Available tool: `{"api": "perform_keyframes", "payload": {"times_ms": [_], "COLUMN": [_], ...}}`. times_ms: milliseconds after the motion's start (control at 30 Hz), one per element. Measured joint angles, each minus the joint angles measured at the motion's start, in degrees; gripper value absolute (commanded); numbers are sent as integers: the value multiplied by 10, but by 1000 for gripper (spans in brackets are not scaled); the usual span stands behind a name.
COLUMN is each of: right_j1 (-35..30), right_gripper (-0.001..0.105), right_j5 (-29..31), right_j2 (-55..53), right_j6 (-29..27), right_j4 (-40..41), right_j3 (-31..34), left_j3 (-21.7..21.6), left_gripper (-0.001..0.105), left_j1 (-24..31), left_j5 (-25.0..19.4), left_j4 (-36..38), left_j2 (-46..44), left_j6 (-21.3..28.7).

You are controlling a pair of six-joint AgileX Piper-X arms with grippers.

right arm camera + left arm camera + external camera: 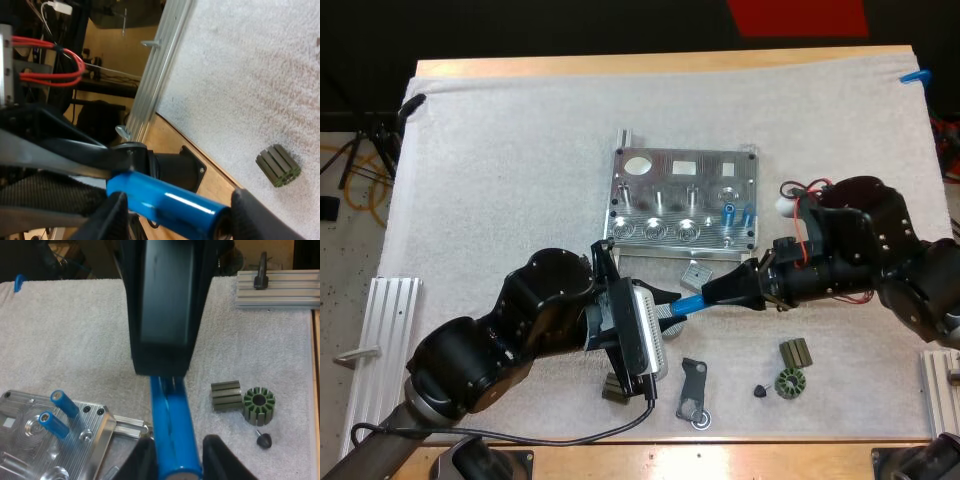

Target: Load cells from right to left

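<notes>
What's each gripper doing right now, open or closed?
Left gripper: fingers closed on one end of the blue cylinder.
Right gripper: fingers closed on the same blue cylinder, at its other end.

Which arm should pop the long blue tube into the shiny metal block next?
Probably the right: the right claw meets the long blue tube at its end nearer the shiny metal block, just below the side where two loaded blue cells stand.
</notes>
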Motion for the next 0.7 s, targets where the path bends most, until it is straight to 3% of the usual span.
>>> {"api": "perform_keyframes", "payload": {"times_ms": [700], "right_j1": [0], "right_gripper": [46], "right_j5": [-46], "right_j2": [1], "right_j6": [15], "right_j4": [-41], "right_j3": [14], "left_j3": [0], "left_gripper": [0], "left_j1": [0], "left_j5": [-12], "left_j4": [6], "left_j2": [-18], "left_j6": [5]}}
